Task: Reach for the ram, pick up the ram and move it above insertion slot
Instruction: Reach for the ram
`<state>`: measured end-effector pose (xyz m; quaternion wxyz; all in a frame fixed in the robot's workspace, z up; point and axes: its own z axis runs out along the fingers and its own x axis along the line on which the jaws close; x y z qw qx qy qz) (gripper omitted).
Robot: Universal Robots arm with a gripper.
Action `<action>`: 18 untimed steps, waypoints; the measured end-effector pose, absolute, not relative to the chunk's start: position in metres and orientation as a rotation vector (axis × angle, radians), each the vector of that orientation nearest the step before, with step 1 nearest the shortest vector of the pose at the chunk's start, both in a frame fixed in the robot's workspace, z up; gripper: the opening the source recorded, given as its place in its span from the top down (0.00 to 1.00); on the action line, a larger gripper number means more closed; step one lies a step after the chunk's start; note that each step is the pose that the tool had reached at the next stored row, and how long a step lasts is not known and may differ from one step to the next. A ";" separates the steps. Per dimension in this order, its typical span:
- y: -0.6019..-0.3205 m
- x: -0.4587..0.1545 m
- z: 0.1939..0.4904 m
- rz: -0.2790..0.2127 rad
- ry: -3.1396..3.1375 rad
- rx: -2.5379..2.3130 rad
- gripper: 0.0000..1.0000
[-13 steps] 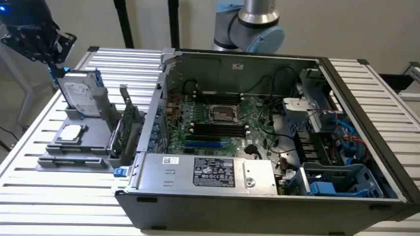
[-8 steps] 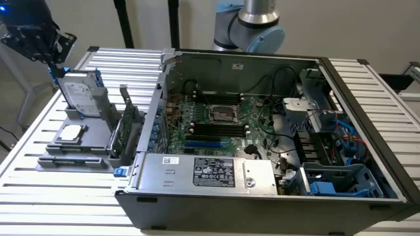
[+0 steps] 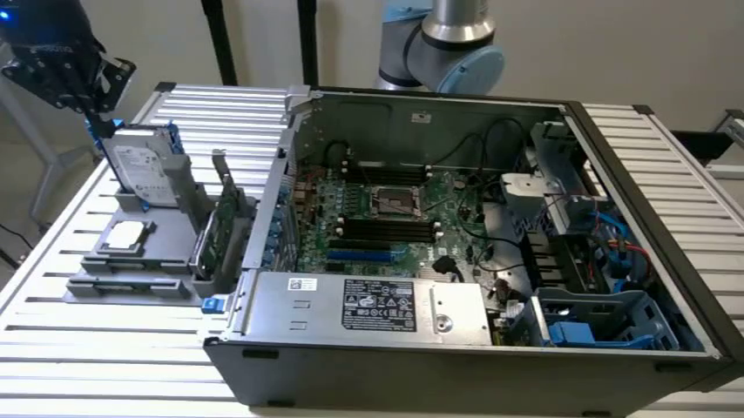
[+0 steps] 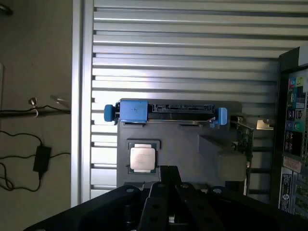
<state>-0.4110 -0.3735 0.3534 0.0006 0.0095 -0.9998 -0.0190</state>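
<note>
My gripper hangs at the exterior view's far left, above the upright hard drive at the back of the grey parts holder. In the wrist view the fingers meet in a narrow dark wedge, shut and holding nothing, over the holder near the CPU. A long thin stick, the ram, lies flat in the holder's front slot, well below and in front of the gripper. The insertion slots are dark strips on the motherboard inside the open computer case.
A green expansion card with a metal bracket stands between the holder and the case wall. The hard drive's blue rails lie just ahead of the fingers. The CPU rests mid-holder. Slatted aluminium table surrounds everything; cables and a drive cage crowd the case's right.
</note>
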 end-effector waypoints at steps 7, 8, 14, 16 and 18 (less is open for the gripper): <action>-0.404 -0.411 0.353 -0.060 -3.140 0.031 0.89; -0.408 -0.411 0.353 -0.060 -3.140 0.030 0.89; -0.436 -0.411 0.352 -0.060 -3.140 0.030 0.89; -0.445 -0.411 0.352 -0.060 -3.140 0.030 0.89; -0.454 -0.411 0.351 -0.060 -3.140 0.030 0.89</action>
